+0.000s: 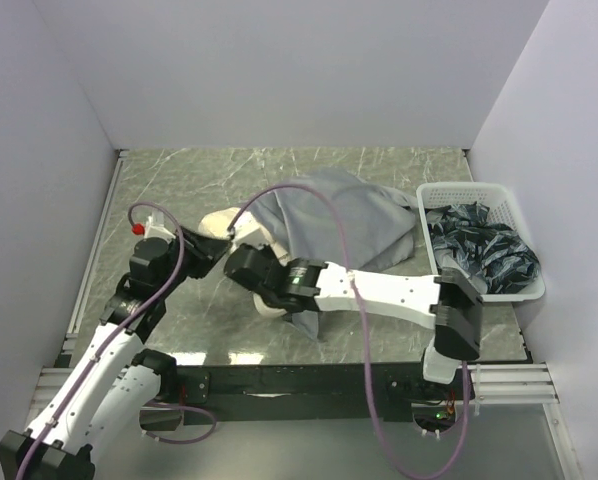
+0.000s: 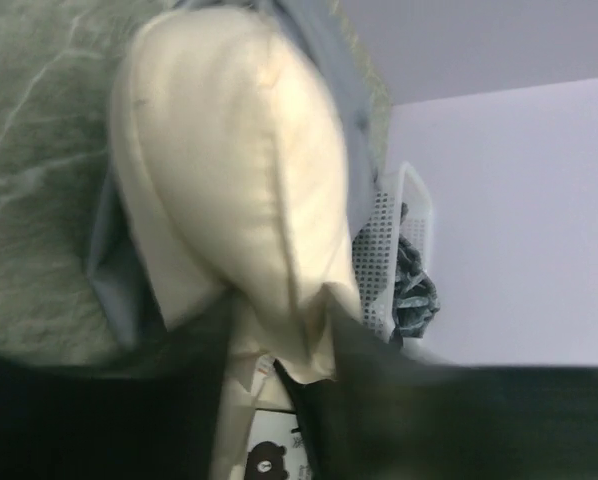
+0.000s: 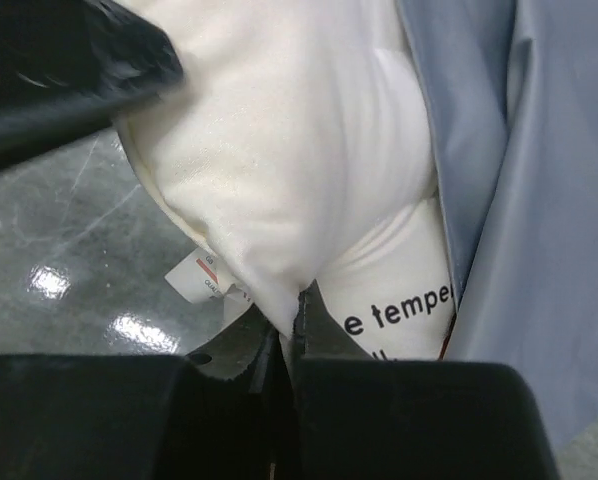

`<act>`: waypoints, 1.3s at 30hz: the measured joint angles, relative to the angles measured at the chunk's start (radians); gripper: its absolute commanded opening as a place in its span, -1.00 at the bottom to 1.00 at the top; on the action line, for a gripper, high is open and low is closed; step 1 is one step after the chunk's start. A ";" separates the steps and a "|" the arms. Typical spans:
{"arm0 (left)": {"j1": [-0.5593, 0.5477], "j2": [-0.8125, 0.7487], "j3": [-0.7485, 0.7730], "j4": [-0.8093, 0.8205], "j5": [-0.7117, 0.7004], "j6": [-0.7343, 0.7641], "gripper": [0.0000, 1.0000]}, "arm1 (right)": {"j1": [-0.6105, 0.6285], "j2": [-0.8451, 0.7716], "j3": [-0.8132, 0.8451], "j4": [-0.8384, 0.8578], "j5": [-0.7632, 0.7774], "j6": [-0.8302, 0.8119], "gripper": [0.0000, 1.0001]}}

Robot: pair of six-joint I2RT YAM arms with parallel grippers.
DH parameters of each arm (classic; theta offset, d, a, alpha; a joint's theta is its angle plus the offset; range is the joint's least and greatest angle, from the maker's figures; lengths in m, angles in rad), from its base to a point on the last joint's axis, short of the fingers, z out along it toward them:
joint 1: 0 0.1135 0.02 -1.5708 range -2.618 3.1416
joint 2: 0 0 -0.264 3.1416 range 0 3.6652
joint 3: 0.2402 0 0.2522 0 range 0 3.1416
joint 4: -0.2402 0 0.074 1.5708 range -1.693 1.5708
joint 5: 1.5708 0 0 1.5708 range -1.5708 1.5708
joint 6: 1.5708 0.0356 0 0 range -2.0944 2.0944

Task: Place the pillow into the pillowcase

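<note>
The cream-white pillow (image 1: 217, 222) lies mid-table, its far part inside the grey pillowcase (image 1: 344, 220). In the left wrist view the pillow (image 2: 224, 160) bulges out of the pillowcase's mouth (image 2: 107, 285). My left gripper (image 2: 304, 355) is opening at a fold of its near end, above the bear face (image 2: 264, 460). My right gripper (image 3: 299, 305) is shut on a pinch of the pillow (image 3: 279, 130) beside the black lettering (image 3: 399, 315). The pillowcase (image 3: 524, 170) hangs at its right. In the top view both grippers (image 1: 207, 252) (image 1: 241, 268) meet at the pillow's near end.
A white basket (image 1: 524, 290) holding dark crumpled fabric (image 1: 484, 250) stands at the right edge and also shows in the left wrist view (image 2: 384, 230). White walls close the marbled table (image 1: 179, 180) on three sides. A small label (image 3: 194, 275) hangs from the pillow.
</note>
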 measured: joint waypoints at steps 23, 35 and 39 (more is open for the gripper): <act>-0.004 0.159 -0.212 0.259 -0.105 0.014 0.30 | -0.194 -0.248 -0.001 -0.187 -0.257 0.044 -1.00; -0.141 0.615 -0.127 0.686 -0.090 0.087 0.35 | -0.214 -0.252 0.028 -0.216 -0.284 0.058 -1.00; -0.152 0.755 -0.055 0.756 -0.126 0.093 -0.21 | -0.225 -0.252 0.077 -0.237 -0.283 0.060 -1.00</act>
